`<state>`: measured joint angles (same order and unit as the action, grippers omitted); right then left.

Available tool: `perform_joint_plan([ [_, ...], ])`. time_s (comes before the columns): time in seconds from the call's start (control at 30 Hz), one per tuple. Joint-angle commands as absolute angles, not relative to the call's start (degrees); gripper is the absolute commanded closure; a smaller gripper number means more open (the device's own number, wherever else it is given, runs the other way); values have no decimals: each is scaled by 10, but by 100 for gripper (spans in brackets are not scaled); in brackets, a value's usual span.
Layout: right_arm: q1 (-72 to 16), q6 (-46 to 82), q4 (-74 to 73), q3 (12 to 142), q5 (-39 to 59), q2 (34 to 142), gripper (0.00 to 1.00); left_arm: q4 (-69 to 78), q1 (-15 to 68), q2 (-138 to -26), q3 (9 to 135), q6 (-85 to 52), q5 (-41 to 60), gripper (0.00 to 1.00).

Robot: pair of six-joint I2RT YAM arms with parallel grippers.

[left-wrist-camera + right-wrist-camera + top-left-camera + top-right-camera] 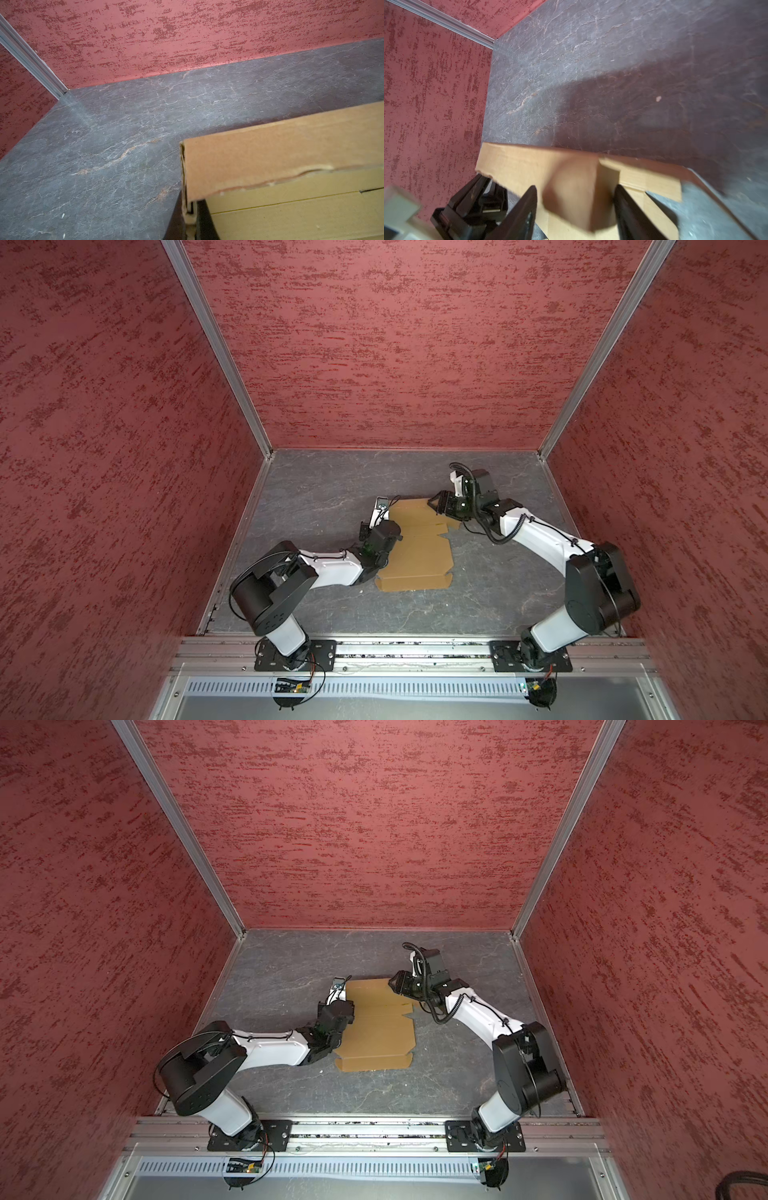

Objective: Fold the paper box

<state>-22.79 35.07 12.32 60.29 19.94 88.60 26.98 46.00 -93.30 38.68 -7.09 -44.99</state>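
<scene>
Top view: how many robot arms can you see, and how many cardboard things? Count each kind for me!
Robot arms: 2 (left arm, right arm)
Cardboard things: 1 (the paper box, lying mostly flat on the table)
Total: 3

Grey slate tabletop (316,489) (pale-veined), red textured walls (395,344) around.

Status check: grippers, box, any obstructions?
Left gripper shut on far-left edge of box. Right gripper open, astride far-right flap. Box mostly flat, far flap raised. Nothing in the way.
</scene>
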Motion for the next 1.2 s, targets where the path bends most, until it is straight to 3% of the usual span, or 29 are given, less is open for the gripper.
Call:
perform_joint_plan([
  [0.0,-226,346,134,591,174,826,35,218,461,-923,390,-74,-470,96],
  [0.23,-227,317,192,522,149,722,34,163,445,-914,406,-93,-459,96],
  [0.4,-231,294,206,491,166,711,36,99,435,-919,437,-111,-450,96],
  [0.63,-250,261,184,474,136,737,37,45,422,-924,463,-138,-429,97],
  [1.17,-265,251,-27,421,110,857,36,35,420,-933,474,-130,-415,97],
])
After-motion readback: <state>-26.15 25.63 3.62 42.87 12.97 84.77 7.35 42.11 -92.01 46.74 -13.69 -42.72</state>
